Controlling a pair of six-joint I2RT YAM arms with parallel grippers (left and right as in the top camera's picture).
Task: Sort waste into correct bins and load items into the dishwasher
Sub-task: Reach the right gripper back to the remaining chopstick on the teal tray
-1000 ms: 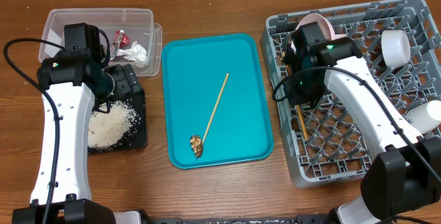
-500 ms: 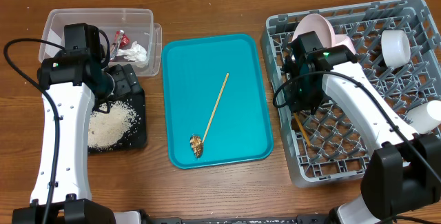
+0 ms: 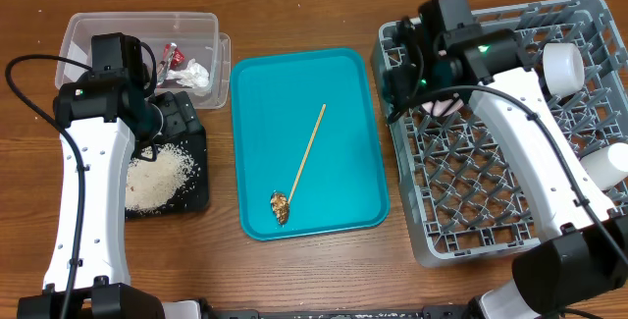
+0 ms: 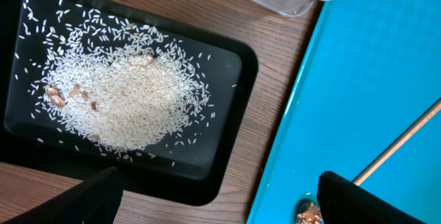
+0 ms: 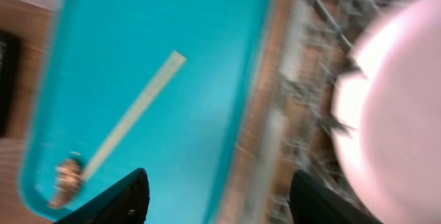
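Observation:
The clear tub [image 3: 98, 29] holds the red-and-white wrapper [image 3: 173, 56] and the tissue [image 3: 196, 74]. Rice [image 3: 157, 177] lies in the black tray [image 3: 196, 196], also spread out in the left wrist view [image 4: 117, 100]. One chopstick [image 3: 309, 152] and a brown food scrap [image 3: 280, 206] lie on the teal tray [image 3: 353, 113]. My left gripper [image 4: 220, 203] hangs open above the black tray's corner. My right gripper [image 5: 220, 203] is open and empty over the grey dish rack's [image 3: 491, 191] left rim, beside the pink plate [image 5: 400, 100]. My arm hides most of the plate from overhead.
A white cup [image 3: 564, 64] stands in the rack's far right and a pale bowl [image 3: 603, 167] at its right edge. The right wrist view is blurred. Wooden tabletop shows between the trays and along the front.
My right gripper has opened and moved from the rack's middle left toward its far left corner, leaving a chopstick behind in the rack. The left arm has not moved.

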